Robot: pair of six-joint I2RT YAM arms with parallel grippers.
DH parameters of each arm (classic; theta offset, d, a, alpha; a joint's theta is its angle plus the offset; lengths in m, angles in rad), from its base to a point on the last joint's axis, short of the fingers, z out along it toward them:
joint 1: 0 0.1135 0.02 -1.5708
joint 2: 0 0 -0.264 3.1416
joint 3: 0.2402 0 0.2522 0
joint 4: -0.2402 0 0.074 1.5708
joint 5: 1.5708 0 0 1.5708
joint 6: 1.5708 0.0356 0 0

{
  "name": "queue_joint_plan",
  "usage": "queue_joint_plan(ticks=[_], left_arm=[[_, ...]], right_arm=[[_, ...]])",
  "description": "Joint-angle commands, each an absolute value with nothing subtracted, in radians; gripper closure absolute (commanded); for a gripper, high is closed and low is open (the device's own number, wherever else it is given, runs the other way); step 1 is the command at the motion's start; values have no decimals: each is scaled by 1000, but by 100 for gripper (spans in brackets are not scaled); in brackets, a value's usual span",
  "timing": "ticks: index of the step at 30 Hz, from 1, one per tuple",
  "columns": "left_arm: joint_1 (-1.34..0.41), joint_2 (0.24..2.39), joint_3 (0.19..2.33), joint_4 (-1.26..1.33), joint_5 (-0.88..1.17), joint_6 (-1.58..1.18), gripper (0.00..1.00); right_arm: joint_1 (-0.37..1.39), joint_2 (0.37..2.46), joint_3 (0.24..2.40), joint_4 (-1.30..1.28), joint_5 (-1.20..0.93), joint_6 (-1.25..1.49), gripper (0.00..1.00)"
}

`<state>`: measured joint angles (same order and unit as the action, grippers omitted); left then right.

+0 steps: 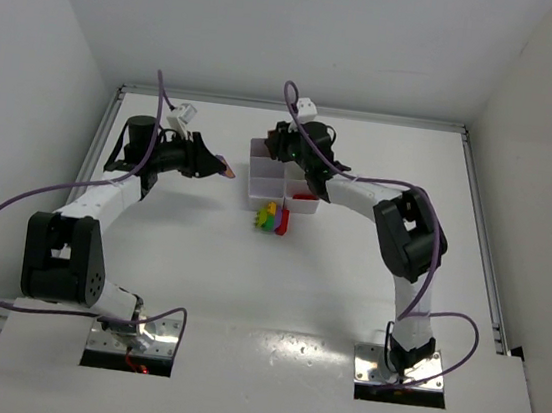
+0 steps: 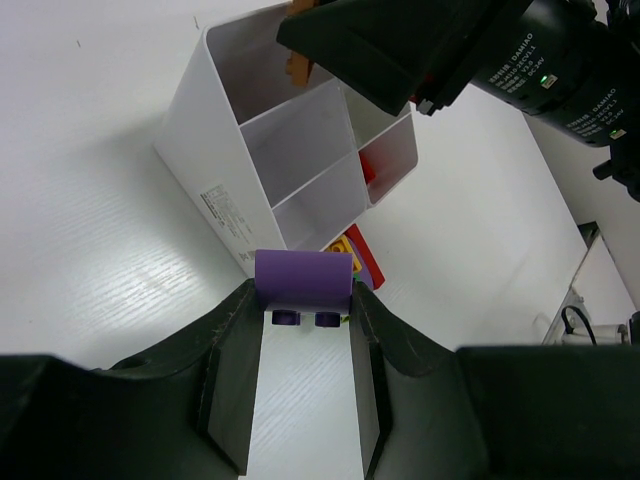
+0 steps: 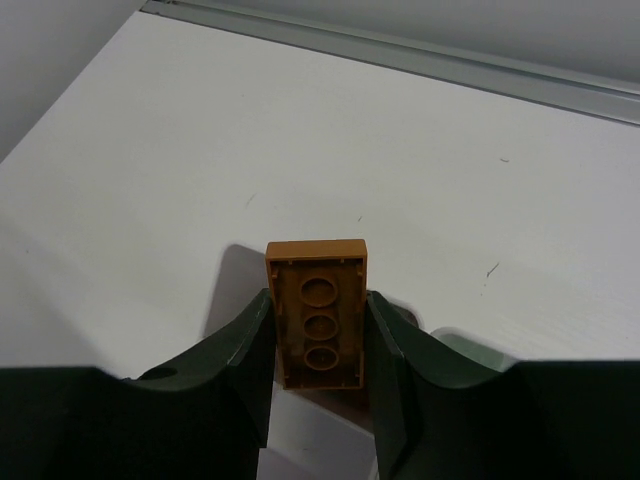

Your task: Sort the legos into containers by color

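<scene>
The legos point(image 1: 272, 218) that are loose sit in a little pile on the white table point(image 1: 245, 293). The pile is just near of the white tray point(image 2: 200, 150). I can see yellow, green and red bricks in it, all pushed close together.

The tray has small square boxes with thin walls. A red brick point(image 1: 304, 198) lies in a box at the near right of the tray. The other boxes that I can see into look white inside.

The left gripper point(image 2: 303, 300) is to the left of the tray and does not touch it. Its two black fingers point(image 2: 235, 340) are pulled in close and pinch a purple brick point(image 2: 303, 278) between them. The brick's round bumps point down.

The right gripper point(image 3: 318, 300) is at the far left corner of the tray. Its fingers are close together too, and they squeeze an orange-brown brick point(image 3: 320, 265) by its long sides. The hollow under side of that brick faces the wrist camera. From the left wrist camera, this brick shows right by the rim of a far box.
</scene>
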<state>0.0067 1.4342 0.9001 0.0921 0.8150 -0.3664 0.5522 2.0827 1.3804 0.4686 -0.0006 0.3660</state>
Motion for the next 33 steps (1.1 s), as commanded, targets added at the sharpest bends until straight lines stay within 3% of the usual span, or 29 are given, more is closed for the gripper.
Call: queue_joint_plan(ticks=[1, 2, 6, 9, 15, 23, 26, 33], left_arm=[[12, 1424, 931, 104, 831, -348, 99], [12, 1424, 931, 104, 831, -348, 99], [12, 1433, 931, 104, 841, -348, 99], [12, 1442, 931, 127, 841, -348, 99], [-79, 1460, 991, 181, 738, -368, 100], [-276, 1615, 1169, 97, 330, -382, 100], [-308, 1698, 1270, 23, 234, -382, 100], [-365, 1805, 1388, -24, 110, -391, 100]], right_arm=[[557, 2079, 1381, 541, -5, 350, 62], [557, 2079, 1371, 541, -5, 350, 52], [557, 2066, 1371, 541, -23, 350, 32], [557, 2027, 1350, 541, -34, 350, 27], [537, 1867, 1328, 459, 17, 360, 27], [359, 1596, 1241, 163, 130, 239, 28], [289, 1524, 1184, 27, 115, 218, 30], [187, 1422, 1091, -5, 63, 236, 28]])
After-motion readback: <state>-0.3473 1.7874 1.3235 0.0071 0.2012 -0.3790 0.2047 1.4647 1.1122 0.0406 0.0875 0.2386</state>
